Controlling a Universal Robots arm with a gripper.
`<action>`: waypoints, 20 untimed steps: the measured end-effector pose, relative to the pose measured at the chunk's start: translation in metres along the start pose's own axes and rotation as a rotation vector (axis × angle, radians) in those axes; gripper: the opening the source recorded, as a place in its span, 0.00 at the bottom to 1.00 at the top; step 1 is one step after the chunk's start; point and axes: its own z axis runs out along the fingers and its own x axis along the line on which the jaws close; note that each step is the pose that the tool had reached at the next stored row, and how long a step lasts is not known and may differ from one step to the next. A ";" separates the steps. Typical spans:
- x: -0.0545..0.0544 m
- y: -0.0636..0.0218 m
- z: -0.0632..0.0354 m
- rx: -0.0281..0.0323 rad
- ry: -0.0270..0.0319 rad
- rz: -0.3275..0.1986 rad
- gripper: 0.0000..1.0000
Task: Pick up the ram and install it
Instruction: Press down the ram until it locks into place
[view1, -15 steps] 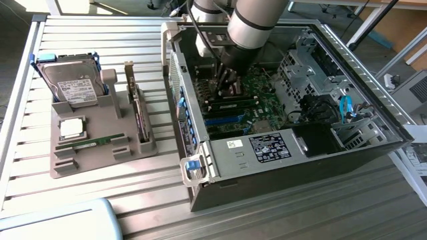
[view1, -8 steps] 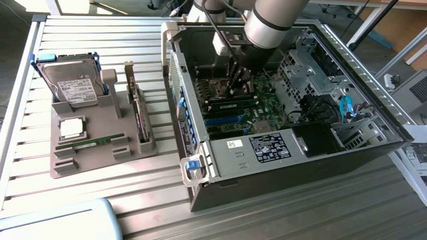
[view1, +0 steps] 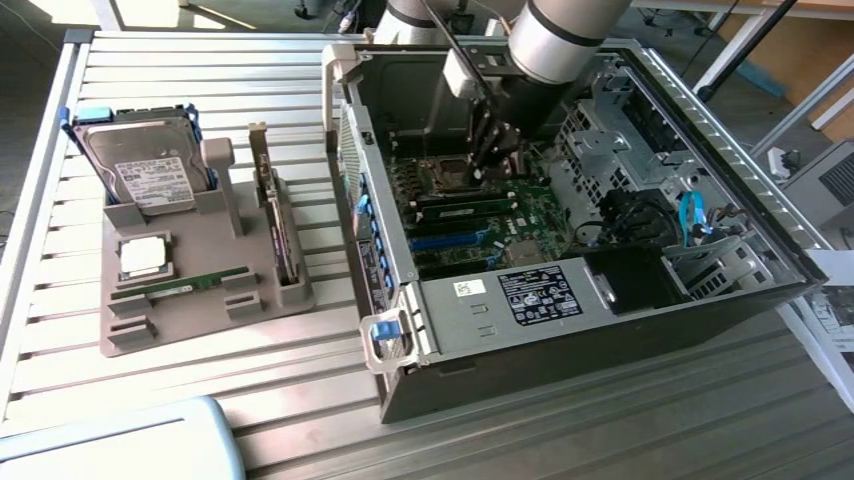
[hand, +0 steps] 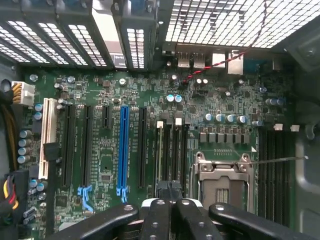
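Fingers (hand: 160, 220) pressed together, black, holding nothing visible; gripper (view1: 497, 160) low inside the open computer case (view1: 747, 250), over the motherboard (hand: 150, 150). The ram (view1: 184, 285), thin green stick with whitish label, lies in gray holder (view1: 200, 310), exterior frame lower left.

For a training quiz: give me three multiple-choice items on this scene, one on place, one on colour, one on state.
1. Where is the gripper? A over the grey tray; B inside the open computer case; C above the hard drive.
2. The slot between the black expansion slots is: A blue; B red; C orange.
3. The gripper's fingers are: A spread wide; B shut together; C clamped on the hard drive.
Key: B, the arm reaches down into the case; A, it shows blue in the wrist view; B, the fingers lie side by side.
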 end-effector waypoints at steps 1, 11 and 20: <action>0.000 -0.0011 -0.0016 -0.0002 -0.0009 0.000 0.11; 0.000 -0.0238 -0.0086 -0.0126 -0.0236 -0.002 0.11; 0.000 -0.0423 -0.0177 -0.0200 -0.0318 -0.002 0.11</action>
